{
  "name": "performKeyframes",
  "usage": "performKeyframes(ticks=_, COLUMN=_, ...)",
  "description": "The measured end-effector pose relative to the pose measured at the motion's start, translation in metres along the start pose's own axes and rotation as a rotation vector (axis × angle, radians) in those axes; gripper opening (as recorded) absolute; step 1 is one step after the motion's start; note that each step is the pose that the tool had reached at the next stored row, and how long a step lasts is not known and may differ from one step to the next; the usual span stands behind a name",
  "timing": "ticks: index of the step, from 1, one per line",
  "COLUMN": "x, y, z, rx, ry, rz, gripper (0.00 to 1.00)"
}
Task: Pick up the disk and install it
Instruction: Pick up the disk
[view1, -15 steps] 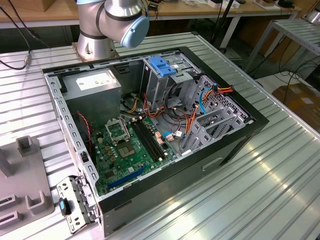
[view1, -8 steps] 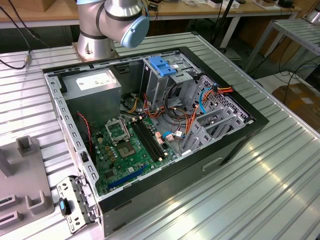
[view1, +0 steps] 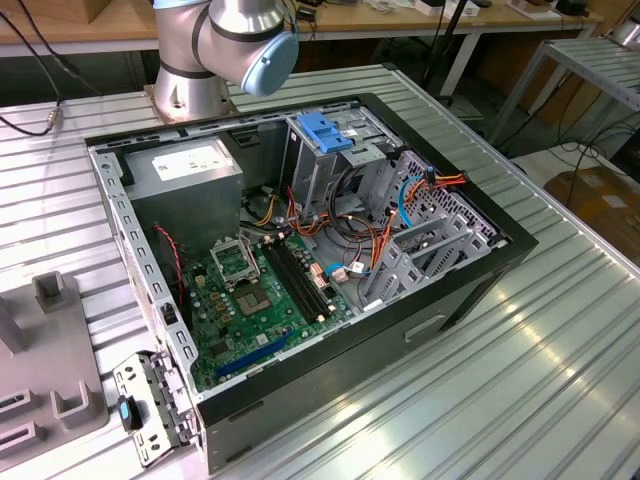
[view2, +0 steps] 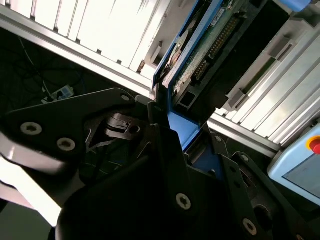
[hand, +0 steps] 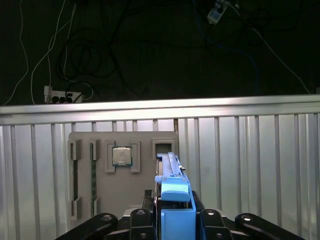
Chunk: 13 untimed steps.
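Observation:
In both wrist views my gripper (hand: 175, 222) (view2: 175, 131) is shut on the disk. The disk (hand: 174, 186) appears edge-on in the first wrist view, as a bright blue carrier rail rising between the black fingers (hand: 142, 220). The second wrist view shows its green circuit-board side (view2: 212, 45) framed by the blue rail (view2: 180, 127). The disk is held in the air over the ribbed metal table, in front of a grey fixture plate (hand: 140, 195). The open computer case (view1: 480, 290) lies on the table in the exterior view.
Inside the case stand a metal drive cage with a blue latch (view1: 325, 130), a grey power supply box (view1: 185, 170), the motherboard (view1: 250, 300) and loose cables (view1: 400, 190). The grey fixture plate (view1: 50, 390) holds a processor chip (hand: 121, 156). The arm's base (view1: 220, 45) stands behind the case.

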<state>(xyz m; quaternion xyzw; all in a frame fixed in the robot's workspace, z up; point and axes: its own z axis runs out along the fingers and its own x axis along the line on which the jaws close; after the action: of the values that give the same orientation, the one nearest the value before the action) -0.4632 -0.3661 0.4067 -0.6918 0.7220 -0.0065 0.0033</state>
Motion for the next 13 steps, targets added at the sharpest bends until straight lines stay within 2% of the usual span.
performKeyframes(ticks=13, x=0.0, y=-0.0001, z=-0.0083, rx=-0.0002, ry=-0.0023, rz=0.0, gripper=0.37)
